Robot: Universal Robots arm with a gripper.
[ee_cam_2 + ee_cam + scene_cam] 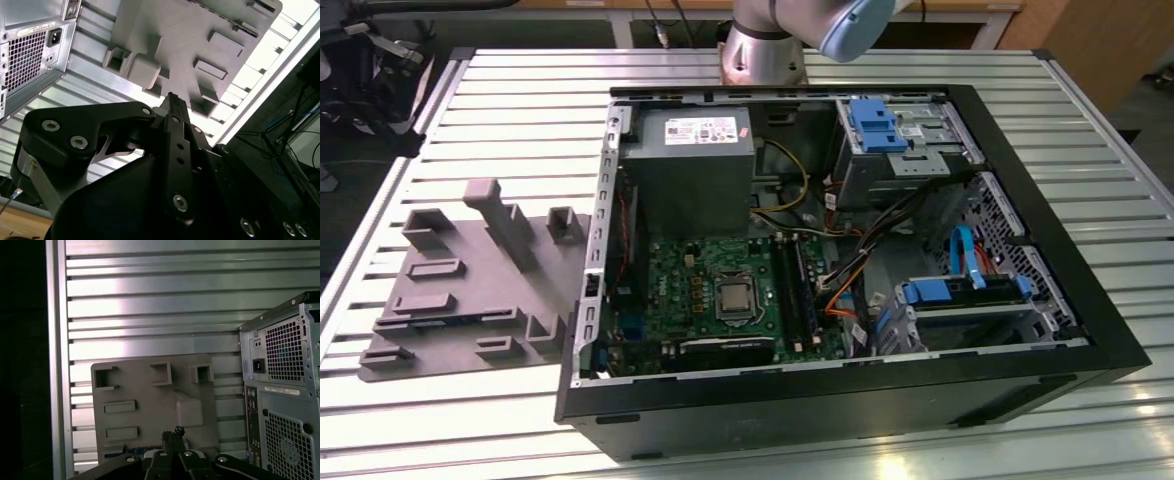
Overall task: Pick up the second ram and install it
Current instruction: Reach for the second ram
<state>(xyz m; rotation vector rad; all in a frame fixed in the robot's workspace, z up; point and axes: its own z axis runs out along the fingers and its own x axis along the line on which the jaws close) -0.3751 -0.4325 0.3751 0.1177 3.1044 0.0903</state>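
— Slatted table (507,110), grey tray (467,290) beside the case (854,400). Step?
— Pickup approach: fingers (166,442) hung over the tray, pinched together, empty. Likely the second ram (131,450) was that dark strip at the tray edge; a grasp would need them opened.

Nothing legible; the power supply label (700,131) bears unreadable print.
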